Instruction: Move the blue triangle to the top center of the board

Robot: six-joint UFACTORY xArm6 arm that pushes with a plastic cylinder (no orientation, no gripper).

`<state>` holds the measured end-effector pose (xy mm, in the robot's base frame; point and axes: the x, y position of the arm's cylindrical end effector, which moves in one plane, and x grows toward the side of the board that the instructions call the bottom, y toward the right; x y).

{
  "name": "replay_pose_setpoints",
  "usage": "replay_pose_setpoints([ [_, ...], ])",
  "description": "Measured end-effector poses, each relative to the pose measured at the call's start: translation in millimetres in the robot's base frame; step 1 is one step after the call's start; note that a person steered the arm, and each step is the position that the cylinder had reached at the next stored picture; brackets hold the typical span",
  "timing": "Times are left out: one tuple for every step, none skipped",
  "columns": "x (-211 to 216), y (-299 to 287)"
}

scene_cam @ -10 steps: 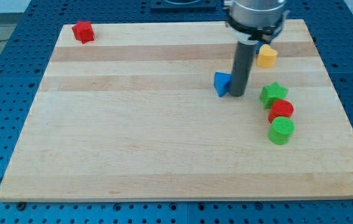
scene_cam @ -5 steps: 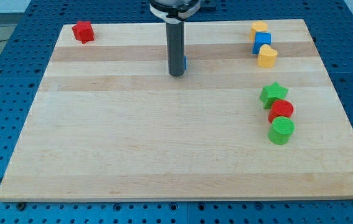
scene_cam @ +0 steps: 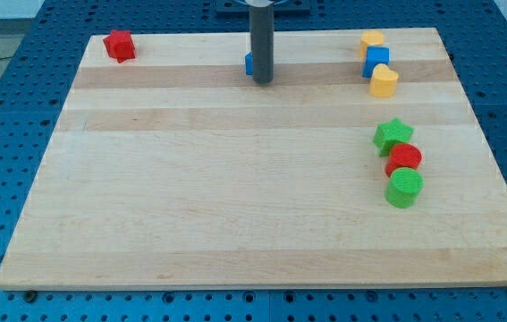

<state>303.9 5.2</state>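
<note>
A: Quick pass. Where's your tip?

B: Your tip (scene_cam: 262,80) sits near the view's top, about centre across the board (scene_cam: 190,224). It's down on the wood, rod (scene_cam: 261,40) upright.

A: And the blue triangle?

B: Blue block (scene_cam: 249,63) is right against the rod's left side, mostly hidden behind it. Only a sliver shows, so you can't really make out the triangle shape here. It's touching or just beside the rod, can't tell which. Top centre of the board, a little below the top edge.

A: Claw state?

B: You have no claw, just the rod, so released or clenched can't be told. Nothing to report there.

A: Other blocks?

B: Red block (scene_cam: 119,45) at the top left corner, well apart from your tip. Top right there's a tight column: yellow block (scene_cam: 371,40) on top, blue cube (scene_cam: 377,59) under it, another yellow block (scene_cam: 384,80) below that, all touching or nearly so. Lower on the right side, another column: green star (scene_cam: 392,135), red cylinder (scene_cam: 404,159), green cylinder (scene_cam: 404,189), each pressed to the next.

A: Desk?

B: Blue perforated desk (scene_cam: 3,134) shows around the board on all sides.
</note>
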Motion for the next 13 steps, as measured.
replay_pose_setpoints([
  [-2, 6],
  [-13, 3],
  [-27, 2],
  [-38, -4],
  [-41, -21],
  [-33, -30],
  [-30, -51],
  [-30, -64],
  [-32, -64],
  [-40, -63],
  [-45, -63],
  [-31, -60],
  [-1, -36],
])
